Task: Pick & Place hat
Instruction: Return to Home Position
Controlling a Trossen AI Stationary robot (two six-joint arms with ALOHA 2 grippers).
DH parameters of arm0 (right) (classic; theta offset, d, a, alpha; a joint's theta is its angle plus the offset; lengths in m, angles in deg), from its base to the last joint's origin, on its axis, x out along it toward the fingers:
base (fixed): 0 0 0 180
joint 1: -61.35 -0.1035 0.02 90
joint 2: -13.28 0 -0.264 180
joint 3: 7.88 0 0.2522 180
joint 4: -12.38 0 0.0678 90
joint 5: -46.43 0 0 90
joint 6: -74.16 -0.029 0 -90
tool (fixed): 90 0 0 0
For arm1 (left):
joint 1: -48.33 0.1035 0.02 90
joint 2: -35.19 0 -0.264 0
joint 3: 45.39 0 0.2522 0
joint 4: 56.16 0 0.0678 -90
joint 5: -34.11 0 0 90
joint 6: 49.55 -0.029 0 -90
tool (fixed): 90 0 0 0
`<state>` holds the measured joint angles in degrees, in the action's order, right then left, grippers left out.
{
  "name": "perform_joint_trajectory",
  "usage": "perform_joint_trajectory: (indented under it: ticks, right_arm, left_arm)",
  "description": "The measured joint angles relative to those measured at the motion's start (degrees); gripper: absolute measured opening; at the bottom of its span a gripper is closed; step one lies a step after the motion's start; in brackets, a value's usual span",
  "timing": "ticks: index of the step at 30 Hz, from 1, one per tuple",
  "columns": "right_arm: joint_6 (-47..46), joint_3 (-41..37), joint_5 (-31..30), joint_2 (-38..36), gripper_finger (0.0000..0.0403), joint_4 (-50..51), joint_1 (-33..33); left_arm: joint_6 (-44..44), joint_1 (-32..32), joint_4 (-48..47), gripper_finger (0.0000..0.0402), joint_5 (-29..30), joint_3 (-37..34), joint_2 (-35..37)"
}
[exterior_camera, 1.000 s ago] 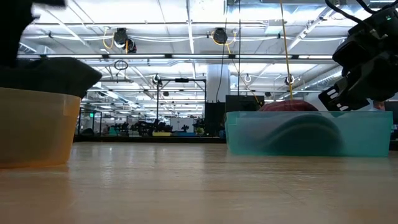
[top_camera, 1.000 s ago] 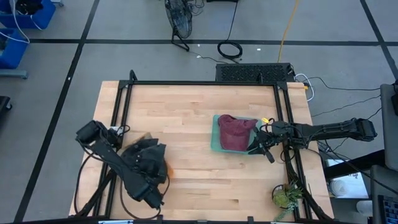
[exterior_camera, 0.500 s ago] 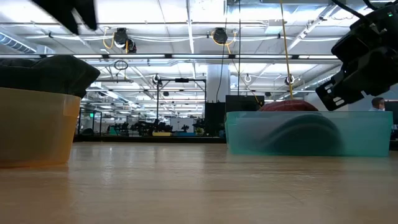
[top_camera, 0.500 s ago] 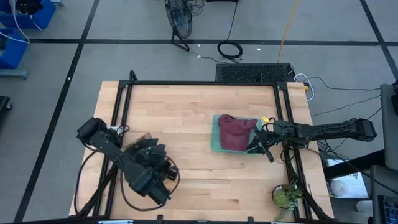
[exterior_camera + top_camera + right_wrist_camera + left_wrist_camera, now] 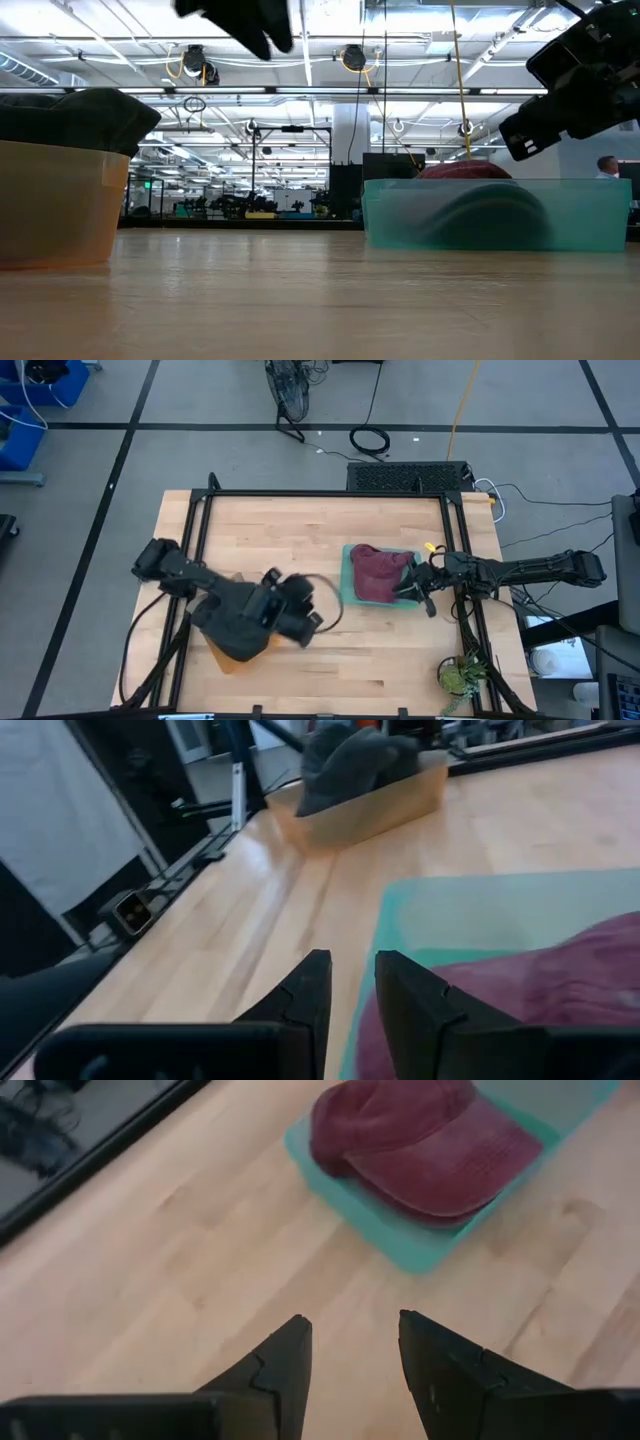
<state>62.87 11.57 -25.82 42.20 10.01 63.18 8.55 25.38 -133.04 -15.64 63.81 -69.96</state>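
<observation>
Blue bin point(image 5: 347, 591) holds red cap point(image 5: 376, 572), orange bin point(image 5: 55, 205) black cap point(image 5: 75, 115), left tool point(image 5: 354, 1320) aloft

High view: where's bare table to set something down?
Bare table: the far strip behind both bins, and the near strip in front of the blue bin. Crowded: the left gripper hangs between orange bin and blue bin; the right gripper is at the blue bin's right side.

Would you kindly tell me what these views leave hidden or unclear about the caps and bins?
Low view: the left edge cuts off the orange bin and black cap; the blue bin's wall obscures all but the red cap's crown.
High view: the blurred left arm merges with the black cap.
</observation>
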Motion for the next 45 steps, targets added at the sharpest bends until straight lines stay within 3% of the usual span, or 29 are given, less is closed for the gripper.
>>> perform_joint_trajectory:
  ticks: [7, 13, 17, 20, 25, 30, 37, 45]
  right_arm:
    - [0.26, 0.00, -4.20, -0.83, 0.0073, -5.51, 0.06]
    - [2.50, 0.18, -7.31, -2.24, 0.0073, -9.42, 0.07]
    - [5.28, 1.04, -13.87, -2.54, 0.0070, -8.62, 0.08]
    - [8.07, 2.53, -17.67, -2.30, 0.0058, -6.88, 0.42]
    - [8.39, 3.30, -17.75, -2.29, 0.0034, -4.92, 0.83]
    - [8.95, 3.30, -17.73, -2.38, 0.0013, -4.17, 0.83]
    - [9.11, 3.30, -17.73, -2.38, 0.0001, -3.68, 0.83]
    - [9.33, 3.30, -17.62, -2.40, 0.0002, -3.69, 0.83]
  left_arm:
    - [-22.61, 9.07, 14.11, 0.0156, -7.79, -0.10, 2.37]
    - [-34.97, 13.51, 18.38, 0.0156, -8.79, -0.53, 7.31]
    - [-41.03, 16.43, 27.56, 0.0156, -13.49, -8.50, 13.64]
    - [-42.98, 19.05, 38.63, 0.0156, -18.72, -19.03, 19.88]
    - [-47.71, 19.93, 59.96, 0.0156, -21.77, -37.17, 29.23]
    - [-48.58, 19.54, 75.82, 0.0156, -23.68, -50.31, 36.24]
    - [-48.63, 19.44, 79.81, 0.0156, -23.95, -58.18, 41.87]
    - [-49.46, 20.89, 79.74, 0.0156, -27.43, -60.21, 44.12]
